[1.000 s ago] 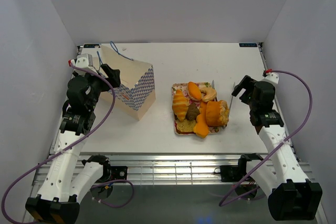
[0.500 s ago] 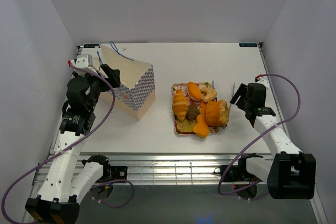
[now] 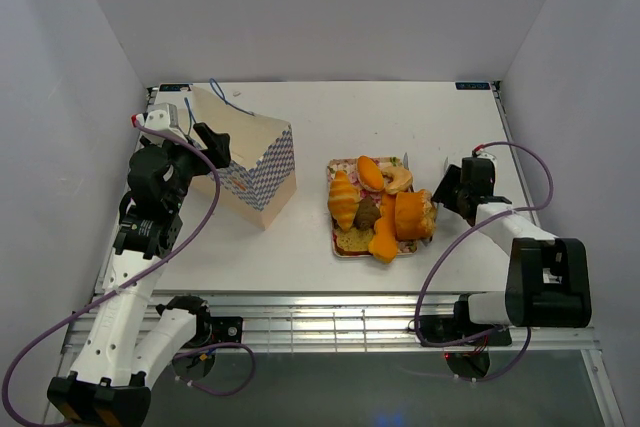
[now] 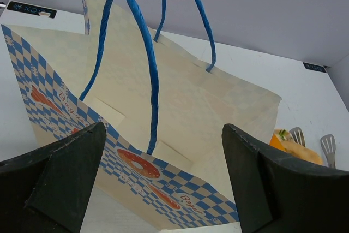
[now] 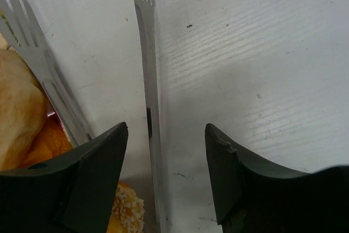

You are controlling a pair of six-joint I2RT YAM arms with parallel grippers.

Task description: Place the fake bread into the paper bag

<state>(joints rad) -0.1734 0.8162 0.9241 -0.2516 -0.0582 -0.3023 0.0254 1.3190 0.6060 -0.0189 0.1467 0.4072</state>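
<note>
Golden bread (image 3: 378, 209): glossy orange pieces heaped on a tray (image 3: 342, 166) a little right of the table's (image 3: 400, 117) middle. The croissant is on the left and a crumbed loaf chunk on the right.
Brown bun (image 3: 367, 212): wedged in the middle of the heap, touching the croissant.
Toast slice (image 3: 350, 239): at the near edge, partly under other pieces.
Tray, what shows: only bits of patterned rim; the bread covers the rest.
Paper bag (image 3: 258, 165): on the left side of the table, well apart from the bread. It leans, with its checkered side facing right and its mouth turned to the left arm. From the left wrist I can see its cream inside and blue string handles, but the bottom is cut off.
Left gripper (image 3: 212, 139): at the bag's left rim, fingers spread wide and gripping nothing. Whether a finger touches the paper I cannot tell.
Right gripper (image 3: 446, 187): low over the table, just right of the tray. Its fingers are apart on either side of a thin metal fork (image 5: 148, 80), with a gap showing on both sides.
Slotted utensil (image 5: 38, 80): lies left of the fork, against a tan bread piece.
Hard to see: the right wrist view cuts off both utensils' near ends, and the crumbed chunk shows there only as a corner.
</note>
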